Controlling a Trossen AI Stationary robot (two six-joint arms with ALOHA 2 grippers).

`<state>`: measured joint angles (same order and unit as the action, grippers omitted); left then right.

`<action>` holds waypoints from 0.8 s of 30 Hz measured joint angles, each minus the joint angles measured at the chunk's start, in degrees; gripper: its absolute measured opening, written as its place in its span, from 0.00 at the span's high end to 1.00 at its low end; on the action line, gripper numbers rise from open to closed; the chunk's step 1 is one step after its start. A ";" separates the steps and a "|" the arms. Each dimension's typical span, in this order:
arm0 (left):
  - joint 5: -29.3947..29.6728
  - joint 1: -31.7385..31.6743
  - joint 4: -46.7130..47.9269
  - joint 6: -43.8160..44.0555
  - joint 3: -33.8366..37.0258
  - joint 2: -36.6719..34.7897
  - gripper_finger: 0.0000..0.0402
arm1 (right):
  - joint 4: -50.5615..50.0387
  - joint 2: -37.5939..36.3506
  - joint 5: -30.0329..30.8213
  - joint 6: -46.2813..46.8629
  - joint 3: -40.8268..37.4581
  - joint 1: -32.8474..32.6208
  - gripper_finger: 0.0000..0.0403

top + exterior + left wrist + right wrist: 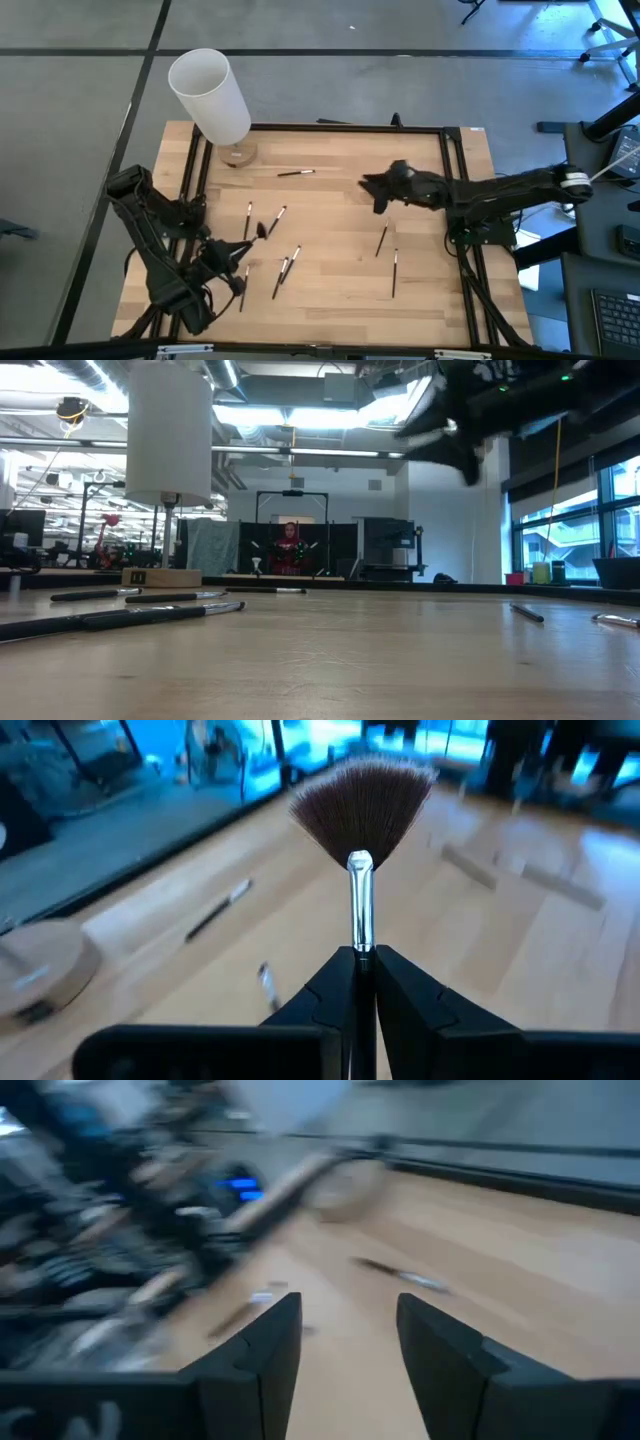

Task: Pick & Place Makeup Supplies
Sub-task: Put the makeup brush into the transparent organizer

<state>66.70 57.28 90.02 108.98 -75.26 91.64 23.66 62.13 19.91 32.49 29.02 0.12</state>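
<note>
The left end effector (366,982) is squeezed tight on the black handle of a fan-shaped makeup brush with soft brown bristles (362,805). The brush sticks straight out in front of the fingers, bristles first, likely so it can be carried over and dropped into a holder. In the high view this end effector (238,262) sits at the lower left of the frame, over the light wooden bench (430,300). The other thin dark makeup brushes (284,271) lie flat and spread out across the middle of the bench, with one more (296,173) lying alone higher up. A tall white paper-like cylinder (209,96) stands on a round wooden base at the upper left, and it looks like a lamp. The right end effector (345,1342) has its two fingers spread apart and holds nothing. In the high view it (376,192) hangs right of the middle, maybe on its way to the fan-shaped brush in the left end effector.
</note>
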 joint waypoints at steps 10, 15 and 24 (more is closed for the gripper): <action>2.39 -3.48 -1.30 8.13 0.00 0.02 0.92 | 40.99 25.93 -23.00 -9.04 6.61 -0.45 0.59; 1.95 -3.85 -3.49 3.66 0.00 0.01 0.92 | 40.14 39.41 -26.57 -9.92 20.10 -3.09 0.59; -1.65 -3.83 -3.45 -5.55 0.00 0.02 0.92 | 33.52 51.16 -25.04 -10.97 37.83 -6.68 0.59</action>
<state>65.04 53.45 86.56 103.43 -75.26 91.66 57.18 113.28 -5.13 21.51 66.85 -6.56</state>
